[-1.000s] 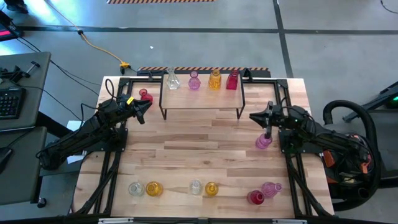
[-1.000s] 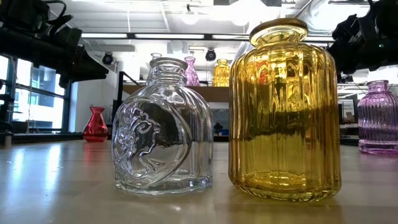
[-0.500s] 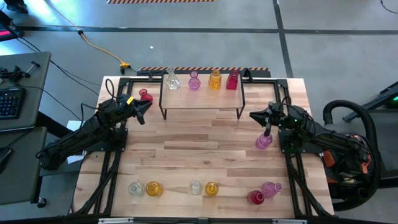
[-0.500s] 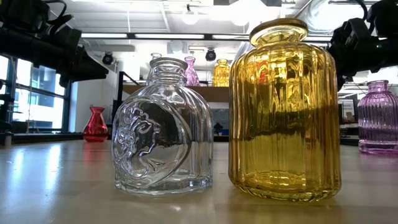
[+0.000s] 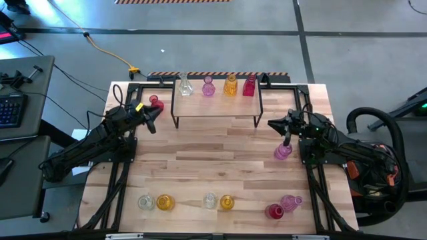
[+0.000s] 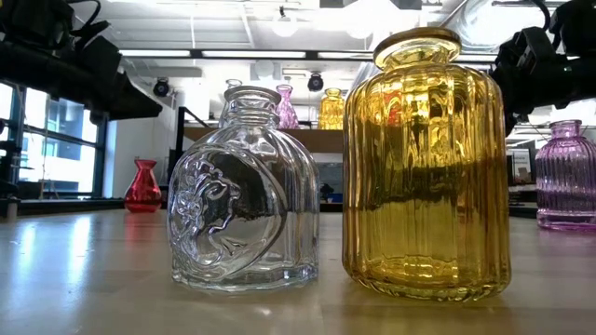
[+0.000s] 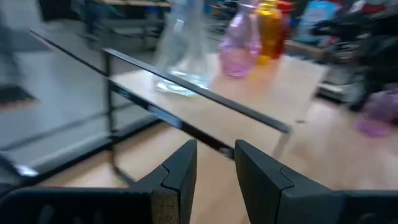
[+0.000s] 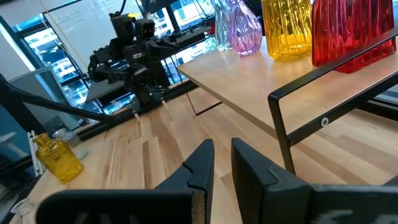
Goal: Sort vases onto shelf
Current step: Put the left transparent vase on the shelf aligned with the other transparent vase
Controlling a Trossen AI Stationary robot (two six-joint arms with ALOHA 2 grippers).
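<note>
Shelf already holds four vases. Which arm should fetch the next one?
Probably left: the right gripper is still and points toward the shelf, not at the ribbed pink-purple glass vase. The left gripper is beside the small red glass vase.

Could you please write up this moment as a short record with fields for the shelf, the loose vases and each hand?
shelf: back centre of the table, holding four vases in a row: clear, pink, amber, red
red vase: on the table left of the shelf
pink vase: on the table at right
front row: six vases near the front edge
left hand: near the shelf's left end, narrow gap, empty
right hand: near the shelf's right end, narrow gap, empty
</note>
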